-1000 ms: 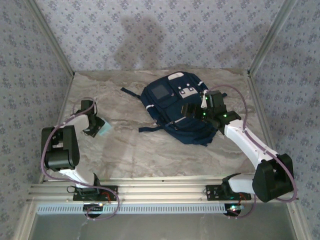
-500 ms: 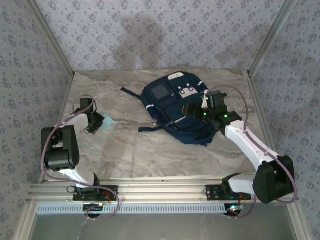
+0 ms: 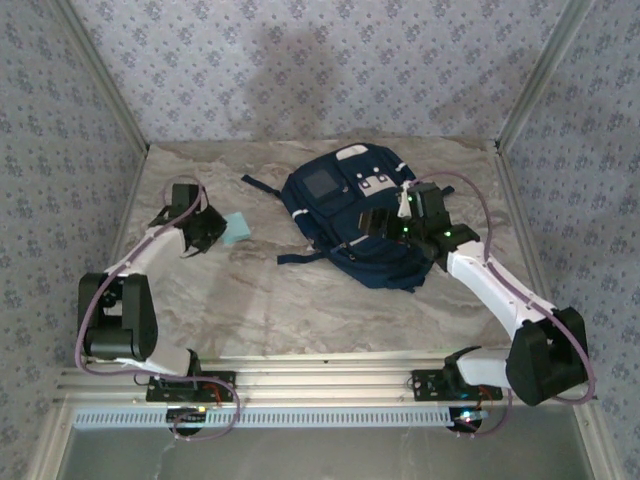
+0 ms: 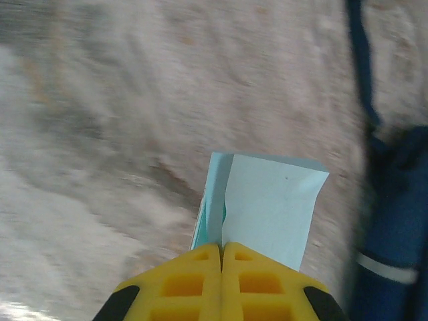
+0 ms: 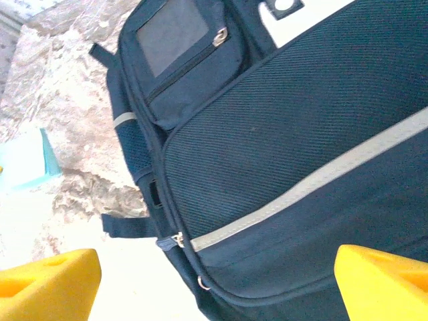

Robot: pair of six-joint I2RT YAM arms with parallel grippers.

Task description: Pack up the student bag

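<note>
The left gripper (image 3: 207, 232) is clenched on a thin pale-blue book (image 3: 237, 227). In the left wrist view its yellow fingers (image 4: 180, 284) press together with the book's (image 4: 271, 204) near edge pinched between them. The book sits over the left part of the marble table (image 3: 250, 300), well apart from the bag (image 3: 345, 205). The right gripper (image 3: 385, 222) is released, and its two yellow fingers (image 5: 47, 274) stand wide apart over the bag's front, gripping nothing. Whether they touch the fabric cannot be told. The bag lies flat, front up, at the far middle-right of the table, with its grey panel (image 5: 177, 33) toward the far left and dark straps (image 3: 262, 184) trailing left.
</note>
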